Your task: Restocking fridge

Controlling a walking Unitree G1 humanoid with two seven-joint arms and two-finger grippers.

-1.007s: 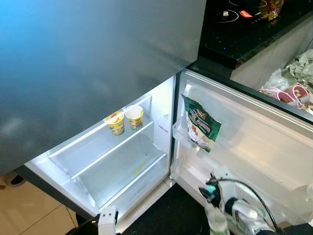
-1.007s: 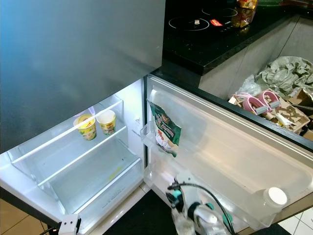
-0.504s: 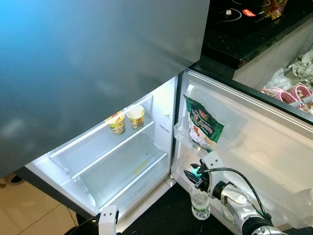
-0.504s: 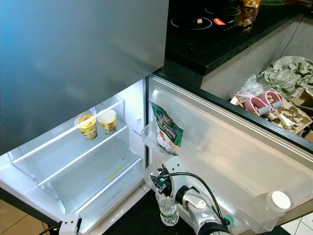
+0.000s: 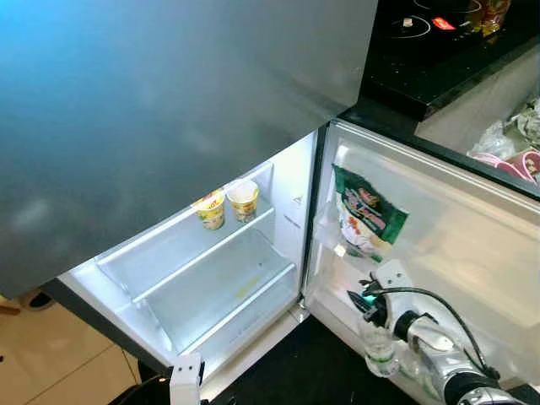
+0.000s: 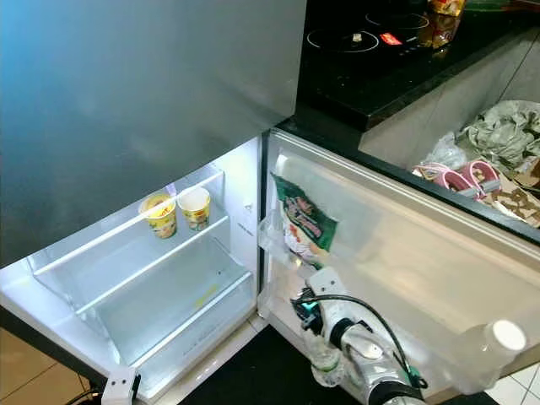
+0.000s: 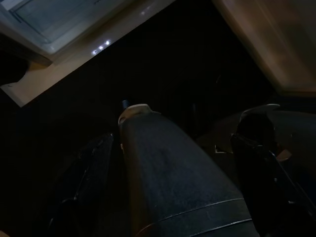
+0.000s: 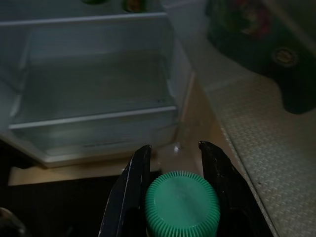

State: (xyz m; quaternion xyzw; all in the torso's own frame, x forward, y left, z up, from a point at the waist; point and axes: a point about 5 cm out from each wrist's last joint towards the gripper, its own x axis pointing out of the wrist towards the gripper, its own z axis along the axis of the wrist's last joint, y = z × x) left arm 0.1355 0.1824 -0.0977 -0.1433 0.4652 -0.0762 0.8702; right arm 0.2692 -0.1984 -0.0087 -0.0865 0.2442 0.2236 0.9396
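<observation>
Two cups (image 5: 226,205) on the fridge's (image 5: 202,270) upper shelf, green pouch (image 5: 367,224) in the open door, right hand (image 8: 174,163) clamped on a green-capped bottle (image 8: 181,203) — at 5 o'clock, beside the door's lower bin, left hand's (image 7: 168,163) fingers unclear.

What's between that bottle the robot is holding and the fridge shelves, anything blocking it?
Nothing visible does. The right gripper holds the green-capped bottle by the open door; the lower shelf ahead is bare, and the two cups sit higher up.

Green, yellow, white and grey
Clear plastic bottle (image 6: 326,361) with ribbed green cap (image 8: 182,203); two yellow paper cups (image 5: 226,203); green printed pouch (image 5: 366,222); white fridge interior (image 5: 211,278), grey door.
</observation>
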